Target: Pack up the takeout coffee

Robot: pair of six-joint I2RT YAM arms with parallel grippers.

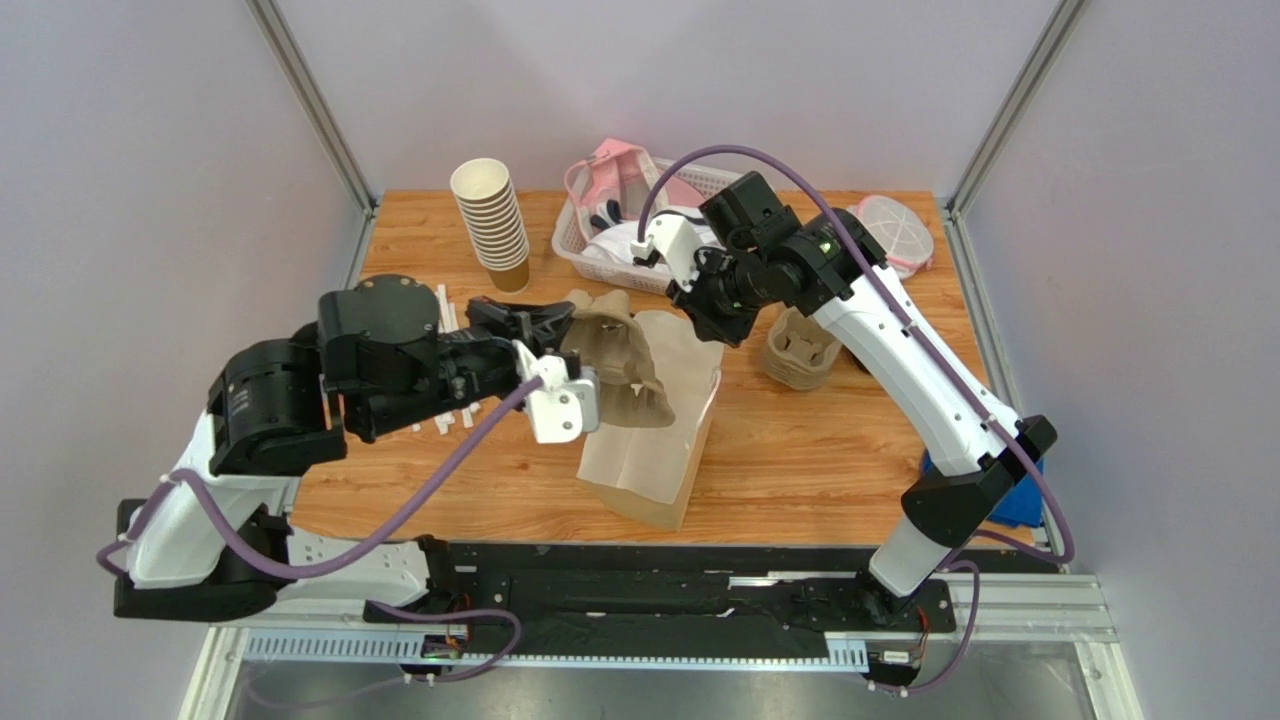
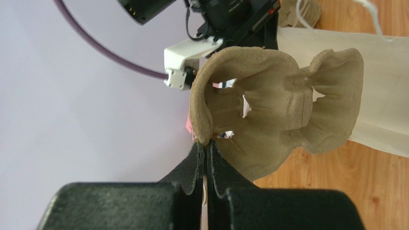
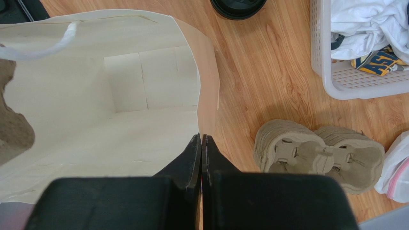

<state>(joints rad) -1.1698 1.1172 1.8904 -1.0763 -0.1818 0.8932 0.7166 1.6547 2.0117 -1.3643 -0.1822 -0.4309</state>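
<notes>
Our right gripper (image 3: pixel 200 138) has its fingers pressed together on the rim of the paper bag (image 3: pixel 57 96). Ahead of it, past the bag's mouth, a round black lid (image 3: pixel 237 5) sits on the table (image 3: pixel 269 62). It is cut by the frame edge, so we cannot tell whether a cup stands under it or whether it is the takeout coffee. To this gripper's right lie a stack of pulp carriers (image 3: pixel 317 153) and, farther ahead, a white basket (image 3: pixel 336 81) of cloths. Our left gripper (image 2: pixel 205 143) pinches the edge of one cup carrier (image 2: pixel 283 110), holding it off the table in front of the bag.
</notes>
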